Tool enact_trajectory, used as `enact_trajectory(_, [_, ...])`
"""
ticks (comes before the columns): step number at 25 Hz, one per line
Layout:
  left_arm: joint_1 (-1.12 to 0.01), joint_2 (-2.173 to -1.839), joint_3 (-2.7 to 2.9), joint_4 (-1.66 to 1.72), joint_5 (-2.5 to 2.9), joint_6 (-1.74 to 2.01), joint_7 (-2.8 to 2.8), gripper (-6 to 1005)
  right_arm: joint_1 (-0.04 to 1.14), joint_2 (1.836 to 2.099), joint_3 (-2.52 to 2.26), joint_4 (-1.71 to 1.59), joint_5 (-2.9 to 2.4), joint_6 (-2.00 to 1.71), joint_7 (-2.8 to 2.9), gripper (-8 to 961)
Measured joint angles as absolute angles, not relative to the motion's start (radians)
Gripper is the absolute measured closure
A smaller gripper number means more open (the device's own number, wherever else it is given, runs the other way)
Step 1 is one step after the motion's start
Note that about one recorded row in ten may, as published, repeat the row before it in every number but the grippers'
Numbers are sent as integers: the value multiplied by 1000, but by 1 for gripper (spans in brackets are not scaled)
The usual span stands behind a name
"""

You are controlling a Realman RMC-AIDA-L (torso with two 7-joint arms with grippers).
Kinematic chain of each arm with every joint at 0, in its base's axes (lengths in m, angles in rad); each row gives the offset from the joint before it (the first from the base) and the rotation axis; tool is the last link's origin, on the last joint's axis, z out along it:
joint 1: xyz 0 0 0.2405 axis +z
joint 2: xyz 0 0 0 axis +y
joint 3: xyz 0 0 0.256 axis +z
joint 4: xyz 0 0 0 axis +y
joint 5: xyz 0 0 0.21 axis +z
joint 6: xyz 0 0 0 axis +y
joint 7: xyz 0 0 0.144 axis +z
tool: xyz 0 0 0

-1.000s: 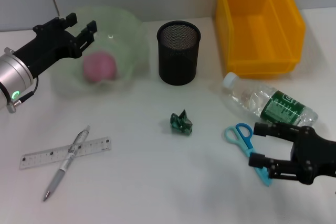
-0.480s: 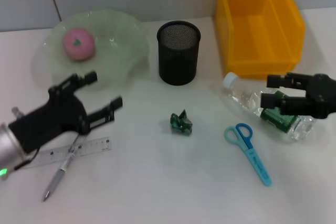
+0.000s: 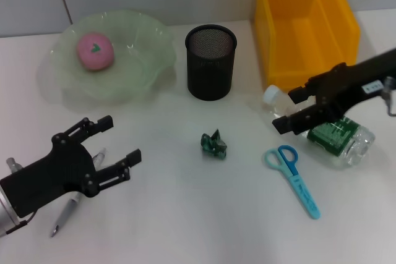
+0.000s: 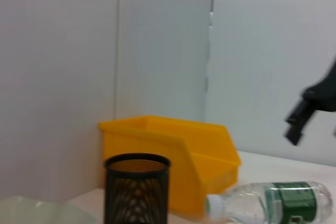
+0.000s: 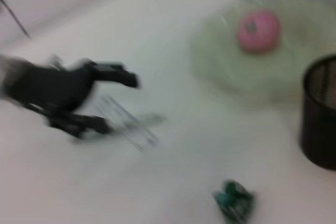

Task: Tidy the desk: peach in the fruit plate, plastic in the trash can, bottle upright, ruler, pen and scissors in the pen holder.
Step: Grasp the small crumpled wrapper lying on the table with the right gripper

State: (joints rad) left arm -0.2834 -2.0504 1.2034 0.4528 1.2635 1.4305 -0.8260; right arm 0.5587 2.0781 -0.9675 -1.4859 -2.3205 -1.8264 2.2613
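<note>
Fingers of the left gripper (image 3: 112, 145) are spread wide above the pen (image 3: 75, 199); right gripper (image 3: 296, 106) fingers are also spread, over the lying bottle (image 3: 328, 129). Peach (image 3: 94, 51) sits in the plate (image 3: 142, 69); scissors (image 3: 294, 178) and plastic (image 3: 213, 144) lie on the desk (image 3: 198, 214), holder (image 3: 210, 62) behind.

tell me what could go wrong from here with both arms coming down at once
The bottle lies on its side, so the open right gripper over it could roll it onto the scissors. The open left gripper hides most of the ruler and pen, which lie crossed, so it might pinch both or scatter them.
</note>
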Motion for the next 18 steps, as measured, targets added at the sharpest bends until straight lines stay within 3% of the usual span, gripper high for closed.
enact_trajectory(6, [-289, -2053, 1203, 448, 1273, 1429, -825, 140, 661, 2077, -1152, -1489, -2508, -1772, 2524, 153])
enact_trajectory(18, [-306, -2054, 1200, 442, 1286, 1427, -816, 140, 715, 2085, -1411, -1273, -2540, -1496, 2654, 155])
